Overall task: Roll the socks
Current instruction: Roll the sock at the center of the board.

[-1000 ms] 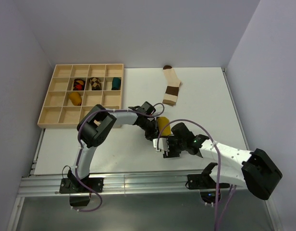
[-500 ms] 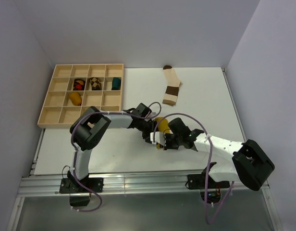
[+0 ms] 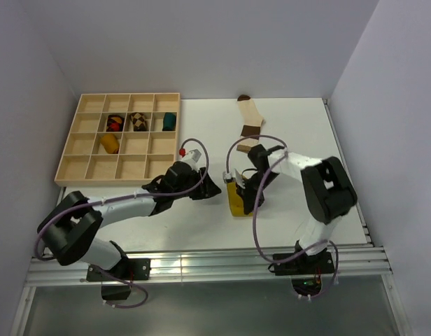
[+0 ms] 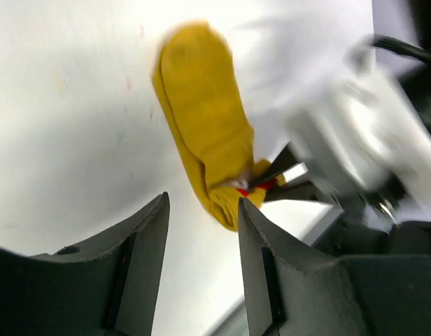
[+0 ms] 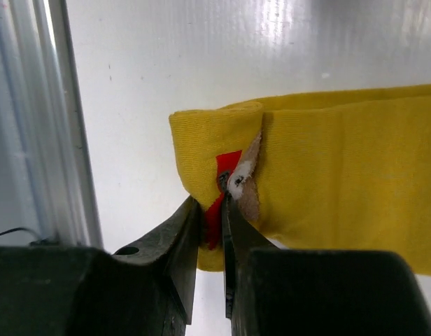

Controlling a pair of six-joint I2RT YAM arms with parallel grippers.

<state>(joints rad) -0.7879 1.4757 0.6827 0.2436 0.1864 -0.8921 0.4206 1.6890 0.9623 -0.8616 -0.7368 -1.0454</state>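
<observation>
The bright yellow sock (image 3: 236, 201) lies lengthwise on the white table in front of the arms. My right gripper (image 3: 243, 189) is shut on its folded end, the jaws pinching the fabric at the red mark (image 5: 229, 162). In the right wrist view the yellow sock (image 5: 327, 161) stretches away to the right from my right gripper (image 5: 210, 204). My left gripper (image 3: 210, 187) stands open just left of the sock, nothing between its fingers. In the left wrist view my left gripper (image 4: 201, 204) faces the yellow sock (image 4: 201, 133). The cream sock with brown bands (image 3: 249, 126) lies flat at the back.
A wooden compartment tray (image 3: 91, 168) sits at the back left, holding a mustard-orange bundle (image 3: 108, 143), a red-and-dark one (image 3: 115, 123), a checkered one (image 3: 138, 121) and a teal one (image 3: 169, 121). The table's near metal rail (image 5: 68, 140) runs close beside the sock's end.
My left gripper let go of the yellow sock, opened and drew back to the left. My right gripper closed on the sock's end, and the right arm swung round behind it.
</observation>
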